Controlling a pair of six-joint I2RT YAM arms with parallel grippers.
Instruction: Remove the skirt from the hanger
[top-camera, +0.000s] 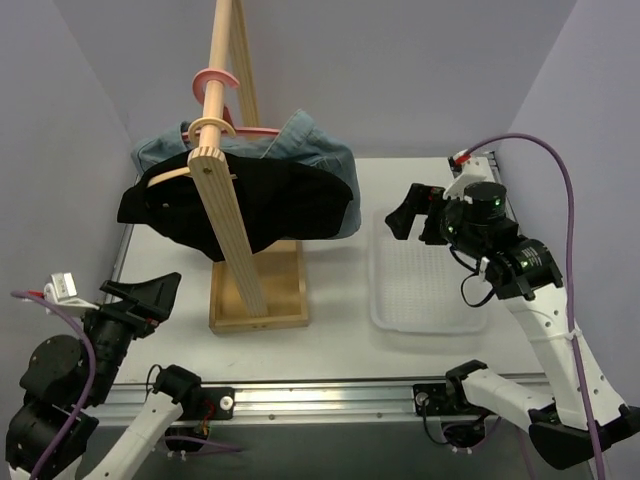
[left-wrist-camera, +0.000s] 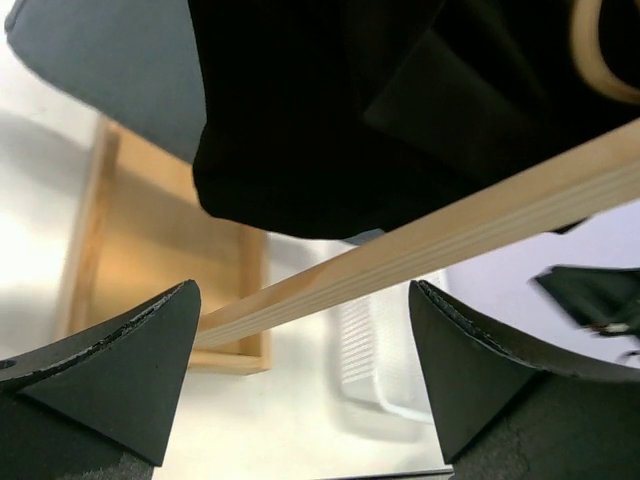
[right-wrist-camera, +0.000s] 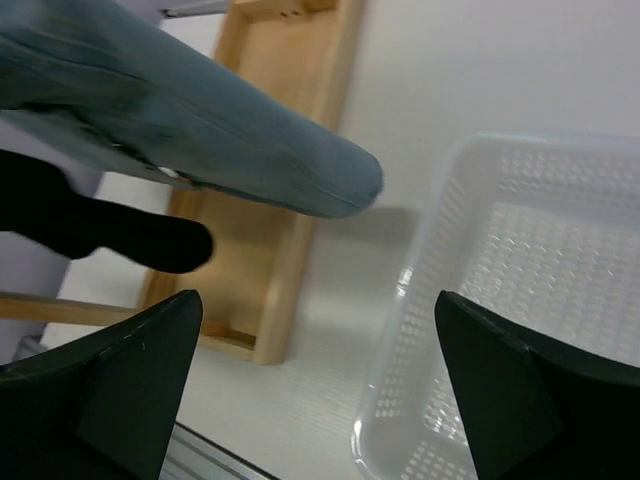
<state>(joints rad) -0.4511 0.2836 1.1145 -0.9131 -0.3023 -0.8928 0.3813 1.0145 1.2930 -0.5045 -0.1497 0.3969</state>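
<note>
A black skirt (top-camera: 250, 205) hangs on a wooden hanger (top-camera: 165, 178) at the front of a wooden rail (top-camera: 222, 170). A blue denim garment (top-camera: 310, 150) hangs behind it on a pink hanger (top-camera: 215, 78). My left gripper (top-camera: 160, 298) is open and empty, low and to the left of the skirt. In the left wrist view (left-wrist-camera: 305, 370) the skirt (left-wrist-camera: 330, 110) is above and ahead. My right gripper (top-camera: 405, 212) is open and empty, just right of the garments. In the right wrist view (right-wrist-camera: 320, 390) the denim (right-wrist-camera: 200, 130) and skirt (right-wrist-camera: 90, 225) are at the upper left.
The rail's wooden base (top-camera: 260, 300) stands on the white table between the arms. A white perforated basket (top-camera: 425, 285) sits on the right, under my right gripper; it also shows in the right wrist view (right-wrist-camera: 530, 300). Purple walls enclose three sides.
</note>
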